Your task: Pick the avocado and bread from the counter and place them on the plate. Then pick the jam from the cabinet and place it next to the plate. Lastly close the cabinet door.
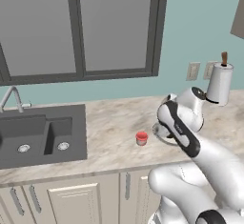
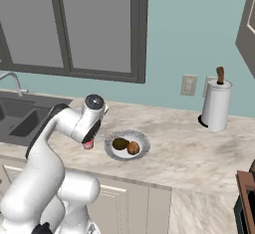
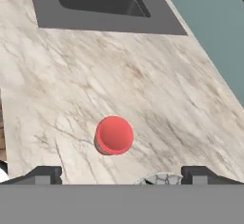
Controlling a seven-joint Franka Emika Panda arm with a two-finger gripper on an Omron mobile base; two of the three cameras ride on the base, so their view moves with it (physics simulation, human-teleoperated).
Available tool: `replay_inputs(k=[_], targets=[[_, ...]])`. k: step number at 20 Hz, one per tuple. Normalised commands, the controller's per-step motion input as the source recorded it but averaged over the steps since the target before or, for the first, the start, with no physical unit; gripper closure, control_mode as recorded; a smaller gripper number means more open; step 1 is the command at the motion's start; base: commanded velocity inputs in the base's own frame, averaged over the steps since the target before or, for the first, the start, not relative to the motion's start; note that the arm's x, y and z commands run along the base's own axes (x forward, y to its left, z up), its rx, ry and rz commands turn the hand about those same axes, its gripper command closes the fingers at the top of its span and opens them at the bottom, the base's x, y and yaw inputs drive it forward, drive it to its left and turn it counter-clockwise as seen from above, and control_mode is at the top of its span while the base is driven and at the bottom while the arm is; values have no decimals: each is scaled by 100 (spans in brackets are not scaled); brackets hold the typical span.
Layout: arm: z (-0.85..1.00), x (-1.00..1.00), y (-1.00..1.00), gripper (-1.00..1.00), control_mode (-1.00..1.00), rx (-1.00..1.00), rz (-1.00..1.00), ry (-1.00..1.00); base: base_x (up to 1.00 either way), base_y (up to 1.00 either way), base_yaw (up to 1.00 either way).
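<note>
End effector [image 3: 121, 175] open — jam [image 3: 114, 135] stands free just ahead.

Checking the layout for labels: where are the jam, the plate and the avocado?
jam [image 3: 114, 135], hand view, red top.
plate [image 2: 142, 139], right base view, grey rim.
avocado [image 2: 120, 143], right base view, its middle.

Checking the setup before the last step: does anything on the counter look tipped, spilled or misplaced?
Nothing stands out. The jam stands upright on the counter beside the plate, which holds the avocado and bread. No spills show.
</note>
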Motion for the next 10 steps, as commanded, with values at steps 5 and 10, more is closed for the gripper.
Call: replay_inputs(k=[5, 10], targets=[[54, -40, -5, -100, -100, -6, -16, -1, 0, 0, 0], [63, -42, 0, -100, -100, 0, -35, -6, 0, 0, 0]])
